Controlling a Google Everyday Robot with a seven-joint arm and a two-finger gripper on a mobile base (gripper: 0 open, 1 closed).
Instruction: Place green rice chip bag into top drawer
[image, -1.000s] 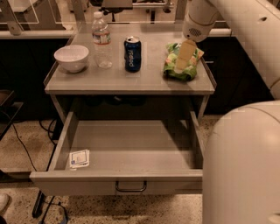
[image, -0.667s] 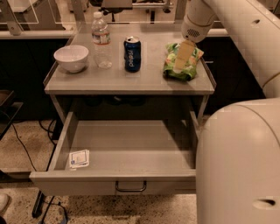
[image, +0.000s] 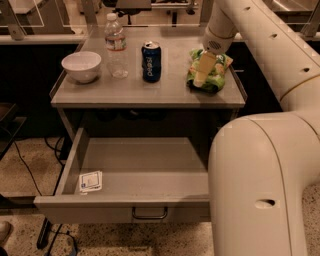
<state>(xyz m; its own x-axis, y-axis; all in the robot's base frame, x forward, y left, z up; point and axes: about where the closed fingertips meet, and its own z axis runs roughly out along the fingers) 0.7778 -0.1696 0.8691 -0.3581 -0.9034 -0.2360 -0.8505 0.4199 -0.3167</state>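
The green rice chip bag (image: 216, 75) lies on the right side of the grey table top (image: 125, 87). My gripper (image: 202, 77) reaches down from the white arm onto the bag, with a pale finger lying over the bag's middle. The top drawer (image: 135, 172) stands pulled out below the table top, with a dark handle (image: 149, 215) on its front. A small white card (image: 90, 181) lies in its left front corner.
A blue Pepsi can (image: 151, 61) stands mid-table, left of the bag. A clear water bottle (image: 116, 45) and a white bowl (image: 81, 66) stand further left. My large white arm housing (image: 260, 185) covers the drawer's right side. Cables (image: 30, 170) lie on the floor at left.
The arm housing in the foreground has swung left and now covers more of the drawer's right side. The gripper has moved down and left over the bag.
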